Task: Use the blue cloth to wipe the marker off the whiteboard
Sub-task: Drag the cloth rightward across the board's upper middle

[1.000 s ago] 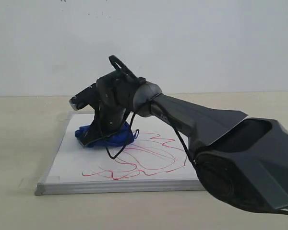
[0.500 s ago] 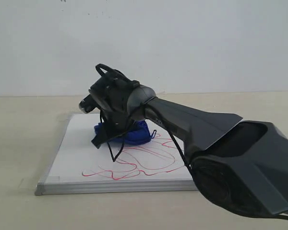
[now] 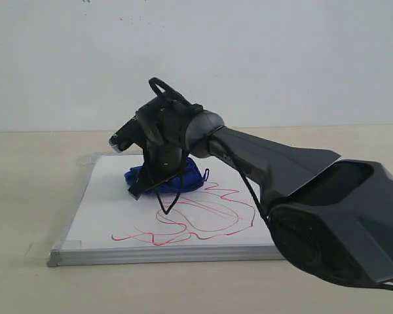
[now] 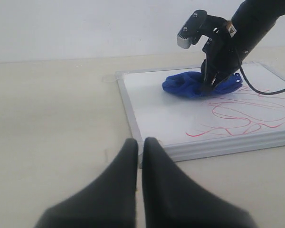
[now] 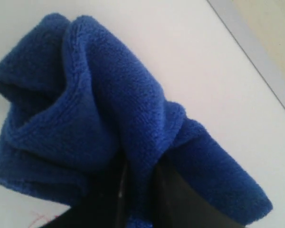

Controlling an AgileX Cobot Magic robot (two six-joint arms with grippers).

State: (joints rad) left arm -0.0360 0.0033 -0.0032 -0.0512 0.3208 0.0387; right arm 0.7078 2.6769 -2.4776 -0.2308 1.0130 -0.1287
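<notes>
Two fingers of the right pincer (image 3: 144, 188) are closed on a raised fold of the blue cloth (image 3: 183, 176). The right wrist view shows the plush pinched between them and bulging out on both sides. The cloth sits bunched on the whiteboard (image 3: 105, 209), in its far half and a little left of the middle. The board lies flat on the table (image 3: 26, 196).

Most of the marker (image 3: 203, 222), a red looping scribble, runs from the cloth's near and right sides toward the board's near edge. It looks largely unwiped, so the wiping seems to be at an early stage.

The cloth looks light, limp and thick-piled. It should fold and drag rather than slide as one flat pad, and only the part pressed down will clean. A hold on a bunched ridge, as here, looks sound, since a thick wad fills the jaws where a single thin edge could pull free. Loose flaps trailing to the right may smear or skip over lines. The board's face looks smooth and hard, so steady downward pressure will probably count for more than grip force.

The left pincer (image 4: 139, 145) is off the board to the left, over bare table, its fingers nearly together and holding nothing.
</notes>
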